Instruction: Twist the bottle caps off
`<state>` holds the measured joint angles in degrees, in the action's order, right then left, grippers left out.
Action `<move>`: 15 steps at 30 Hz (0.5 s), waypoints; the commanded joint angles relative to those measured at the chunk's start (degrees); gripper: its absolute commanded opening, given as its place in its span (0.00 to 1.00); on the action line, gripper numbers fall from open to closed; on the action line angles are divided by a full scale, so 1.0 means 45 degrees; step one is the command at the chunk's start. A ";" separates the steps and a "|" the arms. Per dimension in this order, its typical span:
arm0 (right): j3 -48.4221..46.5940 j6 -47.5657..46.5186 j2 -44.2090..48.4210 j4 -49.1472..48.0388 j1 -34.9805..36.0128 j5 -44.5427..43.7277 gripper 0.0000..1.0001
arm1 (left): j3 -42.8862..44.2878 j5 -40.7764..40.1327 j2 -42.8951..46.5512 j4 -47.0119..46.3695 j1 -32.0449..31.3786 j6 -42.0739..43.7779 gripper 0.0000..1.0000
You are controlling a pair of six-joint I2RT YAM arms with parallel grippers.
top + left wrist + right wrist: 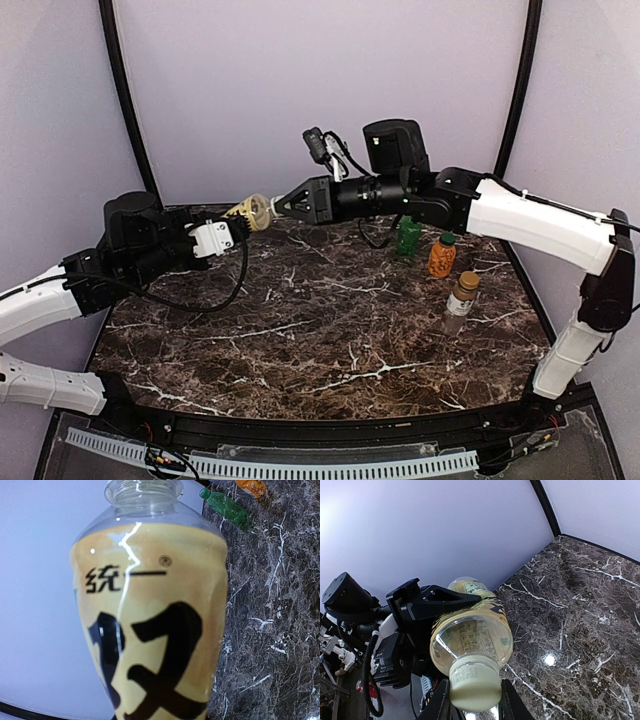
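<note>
My left gripper (228, 232) is shut on the tall clear bottle (252, 212) with the yellow label and holds it on its side above the back of the table, just left of centre. The bottle fills the left wrist view (150, 630) and hides my own fingers there. My right gripper (278, 207) is shut on its pale cap (474, 682), one finger on each side; the left gripper's black fingers (440, 602) clamp the body behind it. The green bottle (408, 236), the orange bottle (441, 256) and the slim clear bottle with the white label (461, 300) stand upright at the right, all capped.
The dark marble table (300, 330) is ringed by pale walls and black corner posts. The green bottle (227, 506) and the orange bottle (251, 486) show at the top of the left wrist view. A black cable (215, 300) hangs from the left arm.
</note>
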<state>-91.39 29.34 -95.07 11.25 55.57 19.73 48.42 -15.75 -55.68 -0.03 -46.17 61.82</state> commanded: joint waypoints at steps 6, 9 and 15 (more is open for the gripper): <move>-0.0178 -0.0925 -0.0295 -0.0665 -0.0046 0.0707 0.00 | -0.0141 0.0548 0.0389 0.0245 -0.0068 -0.0101 0.24; 0.0191 -0.2527 0.0006 -0.0912 -0.0017 0.1584 0.00 | 0.0157 0.1323 0.0454 0.1556 -0.0055 -0.0557 0.24; 0.2388 -0.8876 0.1883 -0.1198 0.0528 0.2512 0.00 | 0.1245 0.3838 0.0280 0.5571 -0.0052 -0.1959 0.22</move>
<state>-86.21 10.50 -92.88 9.06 55.72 25.19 51.05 -9.45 -54.43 11.00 -46.13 57.45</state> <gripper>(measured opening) 0.271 0.240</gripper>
